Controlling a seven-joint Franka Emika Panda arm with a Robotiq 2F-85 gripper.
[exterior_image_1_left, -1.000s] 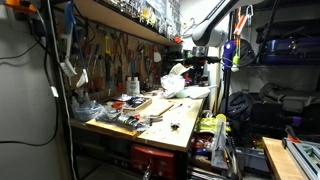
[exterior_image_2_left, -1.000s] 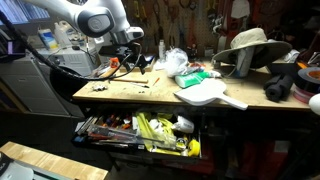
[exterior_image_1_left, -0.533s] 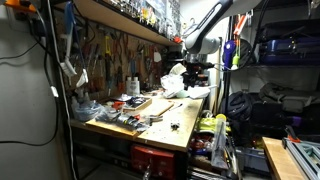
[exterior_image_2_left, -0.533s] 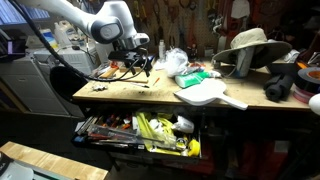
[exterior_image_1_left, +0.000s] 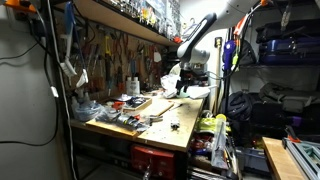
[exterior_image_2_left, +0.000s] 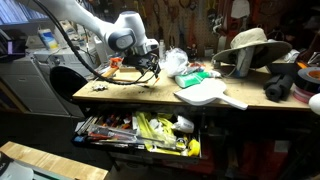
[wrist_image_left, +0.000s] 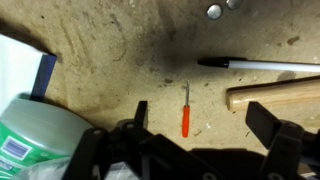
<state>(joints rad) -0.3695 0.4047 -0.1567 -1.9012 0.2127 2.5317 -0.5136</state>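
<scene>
Item: small red-handled pick (wrist_image_left: 185, 113), flat on the bench (wrist_image_left: 100, 55). Long axis runs near to far, handle toward the jaws. It sits between them, closer to the left one. Jaws: released, wide apart, empty. Just right: black pen (wrist_image_left: 255, 64), wooden stick (wrist_image_left: 275, 95).

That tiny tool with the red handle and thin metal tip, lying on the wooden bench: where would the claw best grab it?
Take the small red-handled tool by its red handle, coming straight down from above. It lies flat on the wooden bench, and the handle is its thickest part, while the metal tip looks too thin to pinch. The open claw should probably close across the handle's width.
</scene>
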